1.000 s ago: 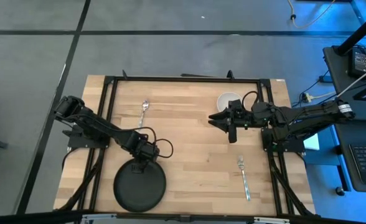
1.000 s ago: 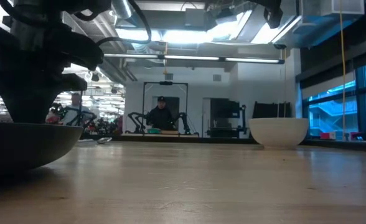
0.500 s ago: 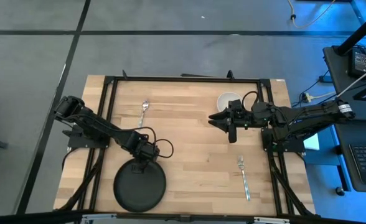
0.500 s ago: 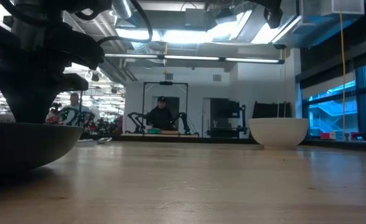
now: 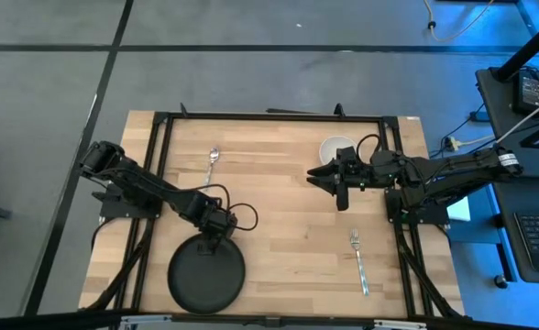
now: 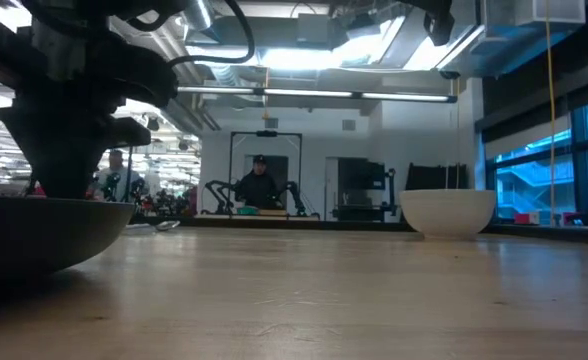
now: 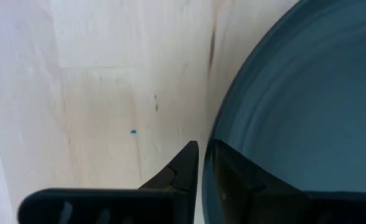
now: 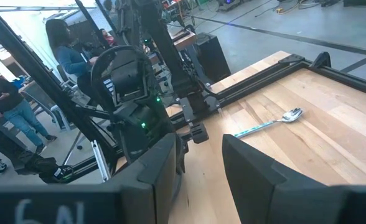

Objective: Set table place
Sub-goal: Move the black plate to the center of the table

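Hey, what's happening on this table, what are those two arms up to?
They are setting a place on the wooden table. The left pincer is shut on the far rim of a dark plate near the front edge. The right pincer hovers open beside a white bowl. A spoon and a fork lie untouched.

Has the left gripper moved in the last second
Yes, slightly. In the low view the left gripper, at the black plate's rim, has edged to the right; the spoon stays put.
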